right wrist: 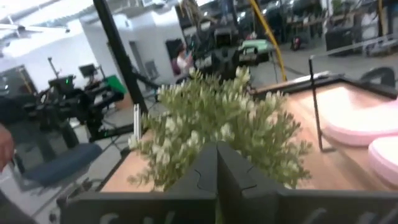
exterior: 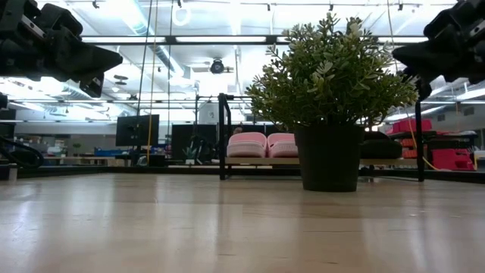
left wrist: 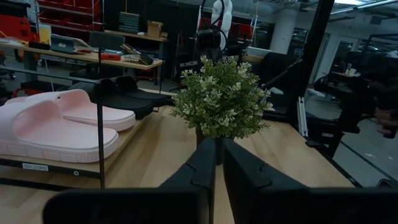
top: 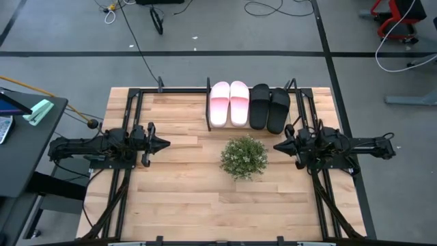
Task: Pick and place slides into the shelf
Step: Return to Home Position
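Observation:
Two pale pink slides (top: 229, 102) and two black slides (top: 269, 107) lie side by side, soles down, on the black bar shelf (top: 209, 109) at the table's far edge. The pink pair (left wrist: 56, 121) and the black pair (left wrist: 127, 93) also show in the left wrist view. My left gripper (top: 166, 143) hovers shut over the table's left half, pointing right. My right gripper (top: 276, 146) hovers shut over the right half, pointing left. Both are raised above the table in the low view and touch nothing.
A small green bushy plant (top: 244, 156) in a dark pot (exterior: 329, 157) stands on the table between the two grippers, just in front of the shelf. Bare wood lies toward the near edge (top: 218, 212). Black frame rails (top: 130, 109) run along both table sides.

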Controlling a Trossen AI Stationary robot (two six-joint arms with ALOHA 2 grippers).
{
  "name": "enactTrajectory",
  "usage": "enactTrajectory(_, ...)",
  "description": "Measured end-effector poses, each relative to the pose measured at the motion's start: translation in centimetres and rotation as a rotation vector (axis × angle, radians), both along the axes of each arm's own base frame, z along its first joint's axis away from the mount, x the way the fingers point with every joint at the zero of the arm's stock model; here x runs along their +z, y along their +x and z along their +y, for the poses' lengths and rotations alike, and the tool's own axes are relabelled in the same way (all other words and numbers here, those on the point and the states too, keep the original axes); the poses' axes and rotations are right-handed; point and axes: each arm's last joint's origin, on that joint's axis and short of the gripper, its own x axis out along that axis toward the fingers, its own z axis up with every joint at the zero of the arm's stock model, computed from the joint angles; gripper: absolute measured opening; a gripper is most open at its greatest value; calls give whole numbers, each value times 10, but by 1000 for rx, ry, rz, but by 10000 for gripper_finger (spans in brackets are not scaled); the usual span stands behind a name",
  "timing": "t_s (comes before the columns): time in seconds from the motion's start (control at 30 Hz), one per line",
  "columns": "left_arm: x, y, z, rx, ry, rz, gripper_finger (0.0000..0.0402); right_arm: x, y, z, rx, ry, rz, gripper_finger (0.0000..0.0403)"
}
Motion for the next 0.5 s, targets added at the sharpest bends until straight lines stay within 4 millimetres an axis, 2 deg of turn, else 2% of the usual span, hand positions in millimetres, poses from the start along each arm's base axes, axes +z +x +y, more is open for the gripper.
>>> enactTrajectory(0.27,0,0,0,0,0,-1,23,-2,0,1,39,-87,16,0)
enactTrajectory(0.5,0,0,0,0,1,0,34,-3,0,1,35,-137,10,0)
